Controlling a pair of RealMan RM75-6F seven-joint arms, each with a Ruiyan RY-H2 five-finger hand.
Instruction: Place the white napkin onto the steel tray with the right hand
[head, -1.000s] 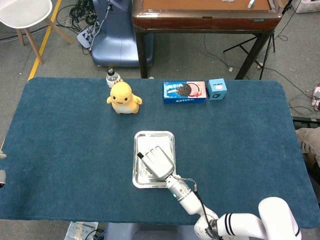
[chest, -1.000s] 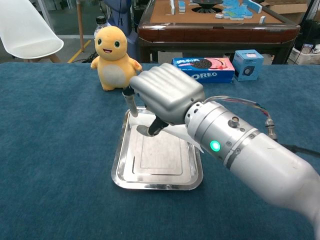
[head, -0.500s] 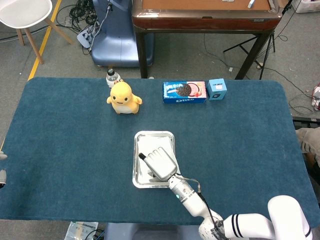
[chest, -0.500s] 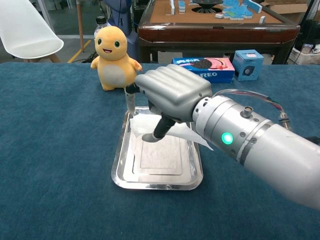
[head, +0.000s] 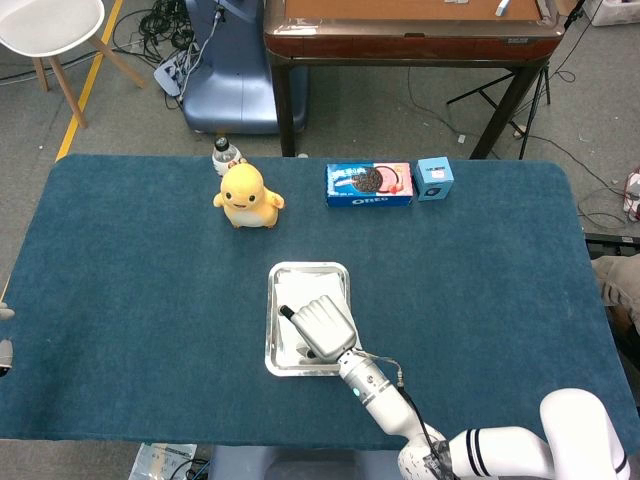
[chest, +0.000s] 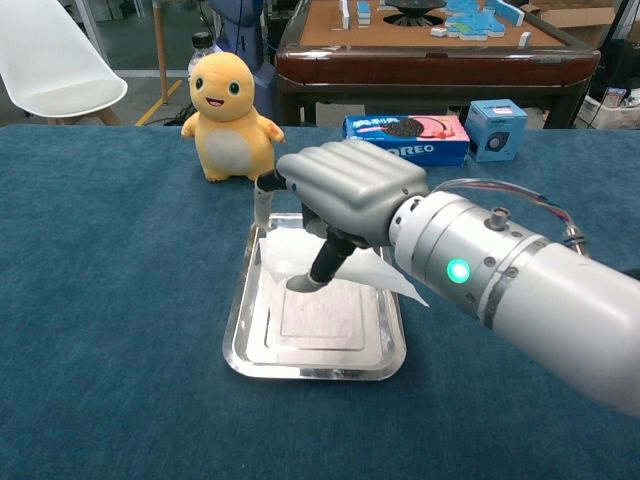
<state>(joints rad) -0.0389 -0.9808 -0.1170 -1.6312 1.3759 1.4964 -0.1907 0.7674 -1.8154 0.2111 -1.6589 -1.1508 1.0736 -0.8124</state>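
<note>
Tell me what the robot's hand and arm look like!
The right hand is smooth grey metal with ridged knuckles and light grey fingertips on black fingers. Behind it sits a shiny silver wrist with a glowing green light, round bolts and thin cables looping out. In the head view, the arm turns white with black rings. The left hand's fingertips show at that view's left edge.

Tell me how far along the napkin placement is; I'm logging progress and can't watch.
Nearly done. The white napkin already lies over the steel tray, one corner hanging past its right rim. The right hand is above it, its fingers hovering over the tray. Left: lift the hand away. Whether it has fully let go is unclear.
</note>
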